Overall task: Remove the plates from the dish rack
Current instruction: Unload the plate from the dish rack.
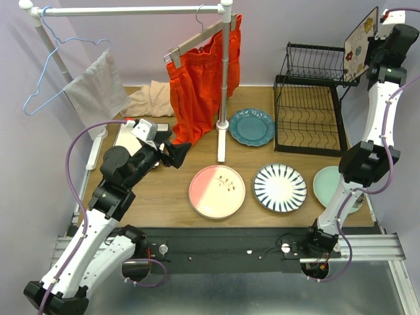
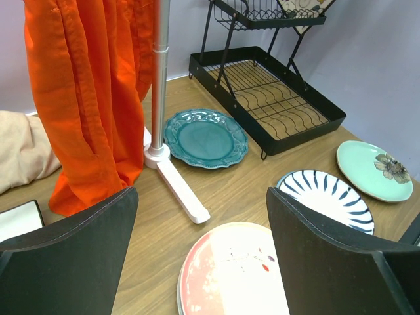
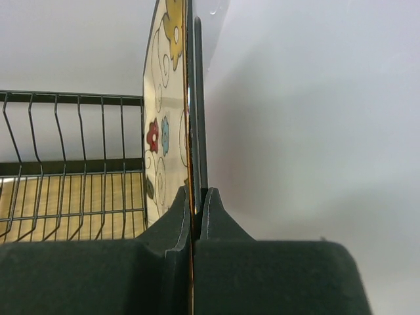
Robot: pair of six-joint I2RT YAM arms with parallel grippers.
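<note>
Right wrist view shows the flowered plate (image 3: 167, 111) edge-on and upright, its rim pinched between the two fingers of the right hand (image 3: 195, 197), which are closed on it from both faces. The wires of the rack (image 3: 65, 170) run just to its left. From the top external view, this square plate (image 1: 361, 36) sits at the far right corner of the rack's (image 1: 312, 98) upper shelf, tilted, with the right hand (image 1: 375, 41) on its right edge. I cannot tell whether the plate touches the wires.

Four round plates lie flat on the bench (image 1: 164, 190). The teal plate (image 1: 251, 126) is just left of the rack's base. Nearer the arms, in a row, are the pink plate (image 1: 216, 191), the striped plate (image 1: 280, 188) and the mint plate (image 1: 326, 184), the last partly hidden behind the right arm. The left wrist view shows the same four: teal (image 2: 205, 138), pink (image 2: 233, 275), striped (image 2: 325, 197) and mint (image 2: 374, 169), the mint one with a dark flower on it.

The left hand (image 1: 177, 154) hangs over the bench left of the pink plate, its fingers (image 2: 65, 256) wide apart and holding nothing.

A white rail (image 1: 225, 79) stands with its foot between the left hand and the teal plate. An orange garment (image 1: 197, 79) hangs from it, and a grey cloth (image 1: 95, 92) on a blue hanger (image 1: 39, 98). A beige cloth (image 1: 147, 102) lies at the back of the bench.
</note>
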